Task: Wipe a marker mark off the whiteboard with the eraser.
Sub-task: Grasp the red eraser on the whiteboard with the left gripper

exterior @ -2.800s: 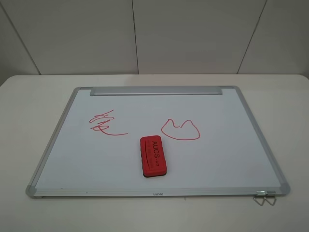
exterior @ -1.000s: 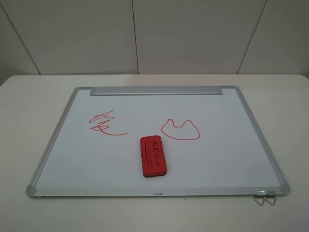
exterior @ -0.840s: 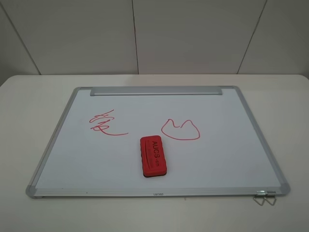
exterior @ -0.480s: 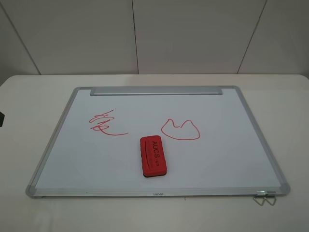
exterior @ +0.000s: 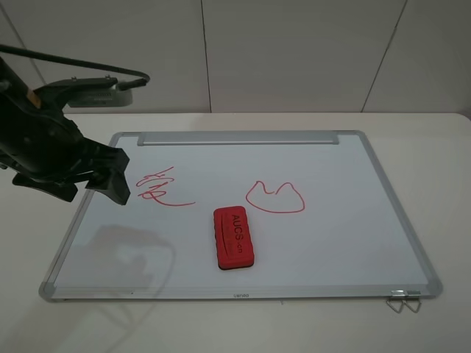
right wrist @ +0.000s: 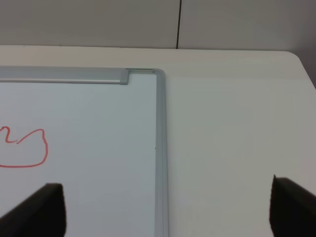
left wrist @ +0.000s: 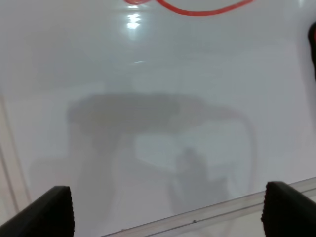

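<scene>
Black left claw, dark cable (probably rubber)

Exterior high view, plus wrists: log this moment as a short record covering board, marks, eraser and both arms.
whiteboard: lying flat, tray strip at far edge
marker mark: red scribble, left part of board, unwiped
other drawing: closed red two-humped outline, right of scribble
eraser: on the board, nearer than both drawings, untouched
left gripper: fingers open, empty, above board's left side
right gripper: fingers open, empty, outside exterior view

White table, pale panelled wall
</scene>
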`<act>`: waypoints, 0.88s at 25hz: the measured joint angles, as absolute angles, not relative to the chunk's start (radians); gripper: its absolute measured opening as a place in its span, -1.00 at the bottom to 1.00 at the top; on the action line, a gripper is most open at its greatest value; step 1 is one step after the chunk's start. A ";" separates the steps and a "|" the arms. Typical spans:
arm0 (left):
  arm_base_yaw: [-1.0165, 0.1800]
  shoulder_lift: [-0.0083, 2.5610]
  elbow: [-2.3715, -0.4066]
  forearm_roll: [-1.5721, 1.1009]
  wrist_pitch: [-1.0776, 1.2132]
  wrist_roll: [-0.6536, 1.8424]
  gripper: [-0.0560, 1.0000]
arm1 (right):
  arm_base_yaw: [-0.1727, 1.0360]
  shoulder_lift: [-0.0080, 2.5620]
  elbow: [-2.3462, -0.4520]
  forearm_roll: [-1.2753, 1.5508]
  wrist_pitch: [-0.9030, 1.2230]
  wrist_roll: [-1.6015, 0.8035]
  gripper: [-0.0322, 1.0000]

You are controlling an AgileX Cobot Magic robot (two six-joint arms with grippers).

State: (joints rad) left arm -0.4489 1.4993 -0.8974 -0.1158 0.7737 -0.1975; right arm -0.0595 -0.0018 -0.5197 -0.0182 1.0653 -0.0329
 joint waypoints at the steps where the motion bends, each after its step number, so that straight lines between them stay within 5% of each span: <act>1: -0.481 1.538 -0.921 -0.116 0.774 -0.215 0.54 | -0.059 -0.002 -0.520 -0.018 1.065 -0.033 0.43; 22: -0.852 1.994 -1.318 -0.044 0.771 -0.685 0.54 | -0.059 -0.002 -0.520 -0.018 1.065 -0.033 0.43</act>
State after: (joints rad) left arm -0.8522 1.9940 -1.3179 -0.0438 0.7714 -0.6848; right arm -0.0595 -0.0018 -0.5197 -0.0182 1.0653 -0.0329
